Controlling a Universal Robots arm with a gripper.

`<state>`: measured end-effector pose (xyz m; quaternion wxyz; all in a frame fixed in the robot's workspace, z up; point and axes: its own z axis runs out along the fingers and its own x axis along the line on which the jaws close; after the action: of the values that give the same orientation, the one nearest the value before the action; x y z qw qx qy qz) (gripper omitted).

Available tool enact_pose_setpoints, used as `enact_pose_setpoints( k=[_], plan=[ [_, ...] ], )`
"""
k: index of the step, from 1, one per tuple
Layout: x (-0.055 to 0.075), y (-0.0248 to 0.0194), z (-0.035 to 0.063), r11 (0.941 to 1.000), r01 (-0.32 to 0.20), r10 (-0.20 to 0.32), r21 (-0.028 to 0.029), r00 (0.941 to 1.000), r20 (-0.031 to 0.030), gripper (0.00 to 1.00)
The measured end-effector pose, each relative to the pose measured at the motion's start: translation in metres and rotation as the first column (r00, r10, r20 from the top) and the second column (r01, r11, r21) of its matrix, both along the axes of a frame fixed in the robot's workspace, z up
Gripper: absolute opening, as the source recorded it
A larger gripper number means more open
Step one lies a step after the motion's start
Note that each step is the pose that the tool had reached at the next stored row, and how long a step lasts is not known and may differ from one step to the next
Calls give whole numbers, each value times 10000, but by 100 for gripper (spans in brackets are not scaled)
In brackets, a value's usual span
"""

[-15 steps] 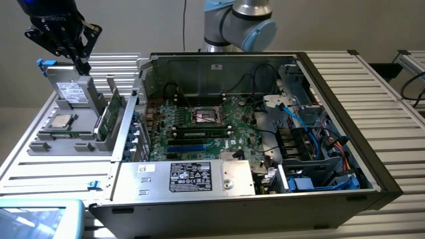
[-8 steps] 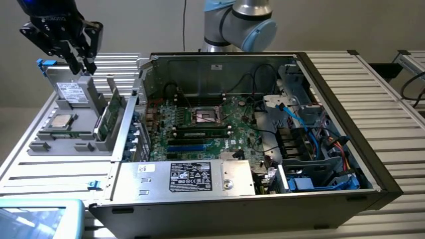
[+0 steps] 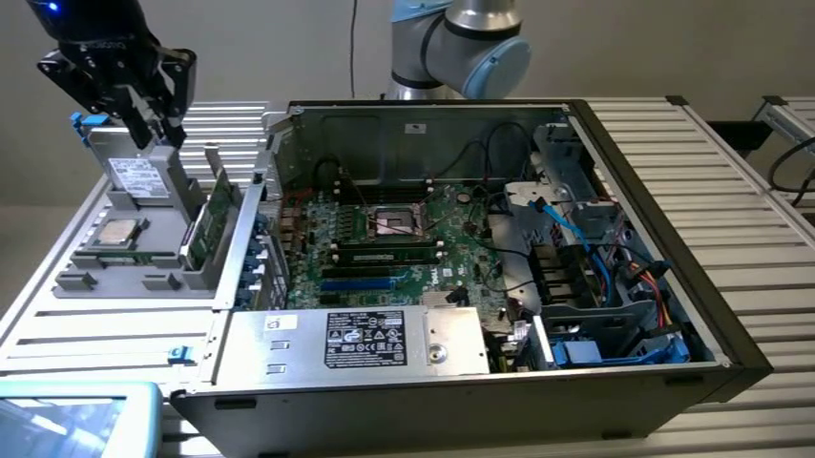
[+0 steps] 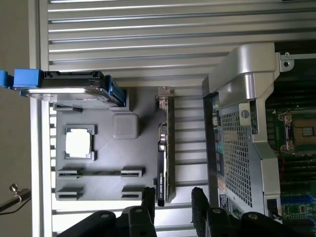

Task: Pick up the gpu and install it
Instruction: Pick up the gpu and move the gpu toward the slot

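Grey moulded holder (image 4: 144, 123) on the slatted surface (image 4: 148, 29) props the gpu (image 4: 165, 148) on its long edge, presenting a thin edge to pinch, directly beneath the gripper (image 4: 173, 193), whose jaws stand wide apart, still above the card and holding nothing.

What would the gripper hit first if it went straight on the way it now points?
Probably the gpu, standing on edge in the grey holder. In the wrist view the card's end lies between the fingers of the open gripper, nearer one, so that finger may touch first. Depth is unclear.
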<state>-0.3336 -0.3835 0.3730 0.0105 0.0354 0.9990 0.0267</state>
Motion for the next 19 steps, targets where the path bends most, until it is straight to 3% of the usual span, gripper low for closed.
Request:
enact_pose_setpoints(
  k=[19],
  plan=[
    [-18, 1, -345, 10000, 1, -1, 43, 10000, -58, 44]
  ],
)
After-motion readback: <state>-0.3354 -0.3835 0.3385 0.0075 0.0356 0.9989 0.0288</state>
